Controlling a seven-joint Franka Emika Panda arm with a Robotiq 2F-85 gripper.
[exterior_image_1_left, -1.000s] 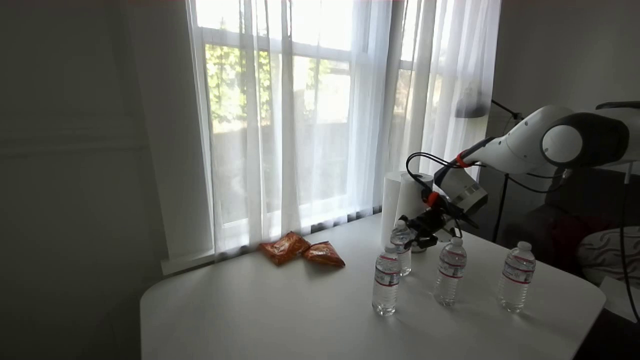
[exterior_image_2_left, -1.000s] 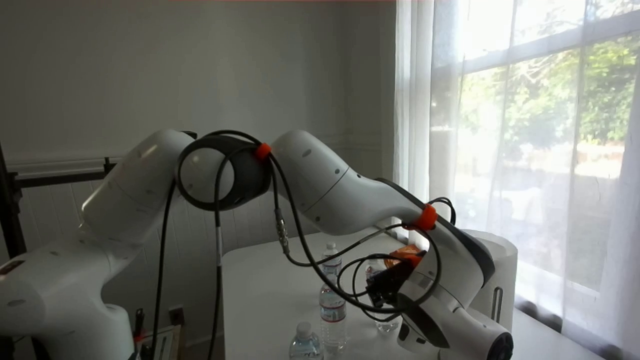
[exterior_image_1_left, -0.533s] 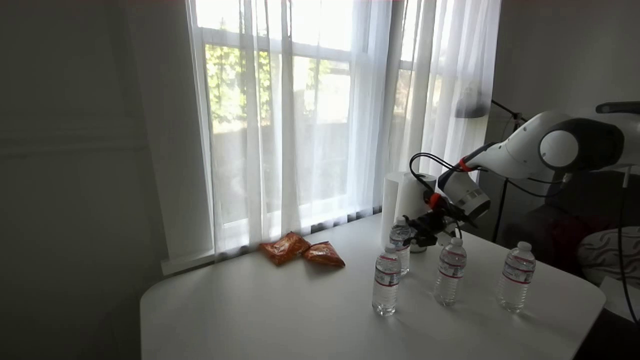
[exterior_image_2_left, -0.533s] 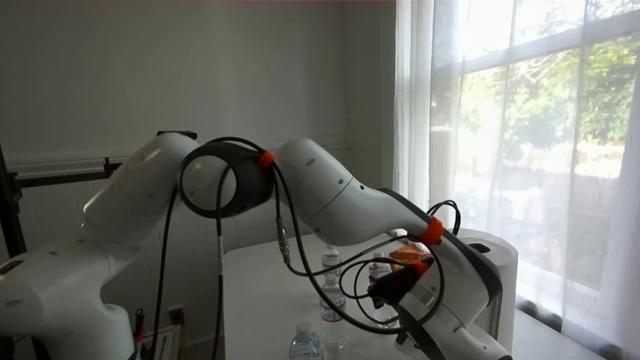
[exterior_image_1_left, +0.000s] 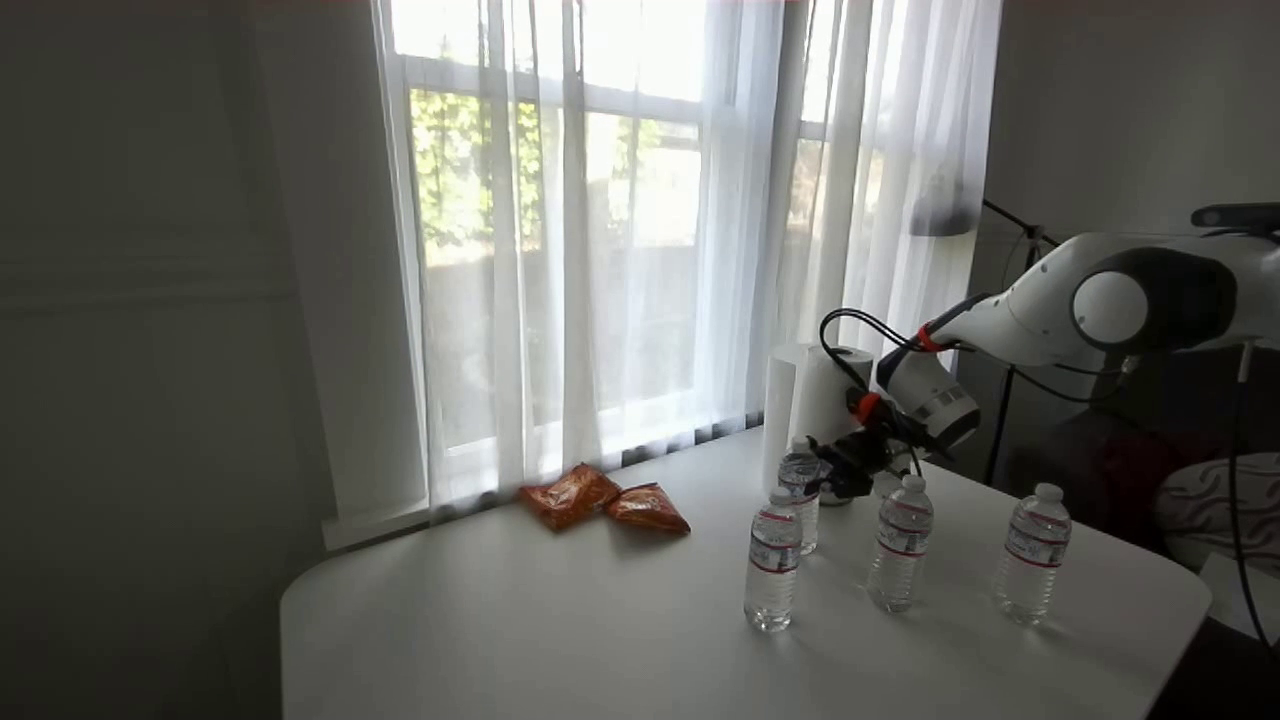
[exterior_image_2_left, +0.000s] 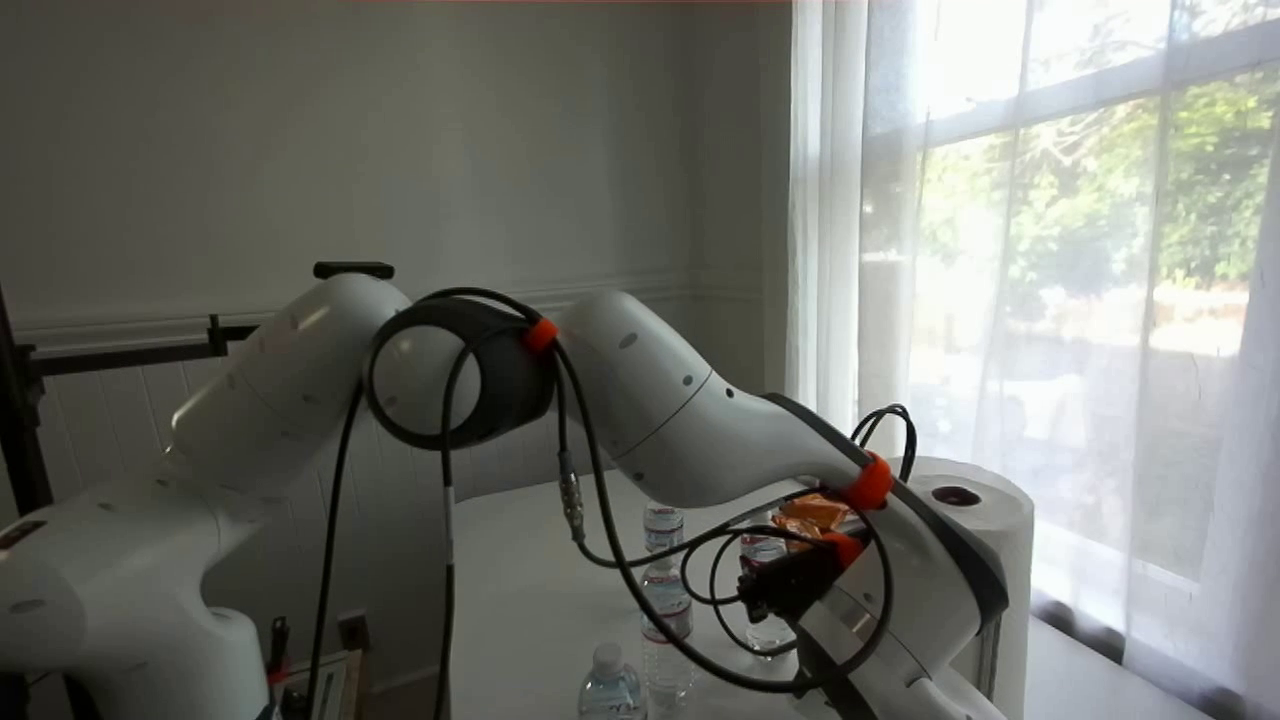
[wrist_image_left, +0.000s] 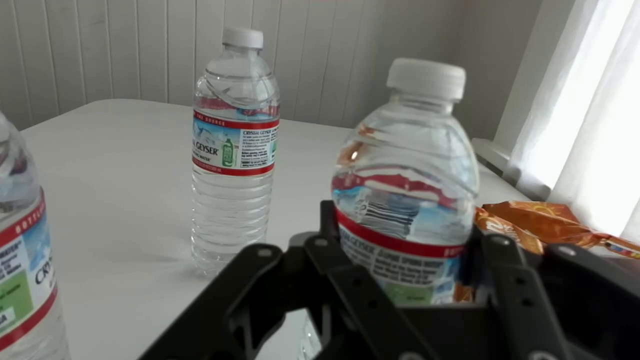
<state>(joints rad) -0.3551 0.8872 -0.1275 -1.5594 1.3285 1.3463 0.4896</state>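
So, table (exterior_image_1_left: 520, 630): white, smooth, rounded corners, one side along a window (exterior_image_1_left: 640, 330).
Room: dim grey walls, daylight through sheer curtains (exterior_image_1_left: 575, 300); panelled wall (wrist_image_left: 150, 55) past the table in wrist view; lamp (exterior_image_1_left: 945, 212) beyond the table in an exterior view.
Towel roll (exterior_image_2_left: 975, 560): white, on end, hole up, near the window.
Snack packets (exterior_image_1_left: 572, 497): two, orange, lying on table by the window, just beside each other.
Other bottles (exterior_image_1_left: 772, 570): three, clear, white caps, red-banded labels, all upright, apart.
Arm (exterior_image_2_left: 680, 430): elbow up, forearm stretched over the table and sloping down, wrist bent; cable (exterior_image_2_left: 571, 490) loops hang off it, orange straps (exterior_image_2_left: 870, 482) on it.
Pincer (wrist_image_left: 400, 235): low, aimed sideways more than down; grasping the held bottle (wrist_image_left: 407, 192), black fingers (wrist_image_left: 327, 220) on both its sides around label height.
Held bottle, place: between the fingers, near towel roll; partly behind one of the three others in an exterior view. Base on table or lifted: cannot tell.
Held bottle, axis: cap up, long axis close to vertical, slight lean at most.
Held bottle, facing: small-print panel and green patch toward wrist camera, print reading upright.
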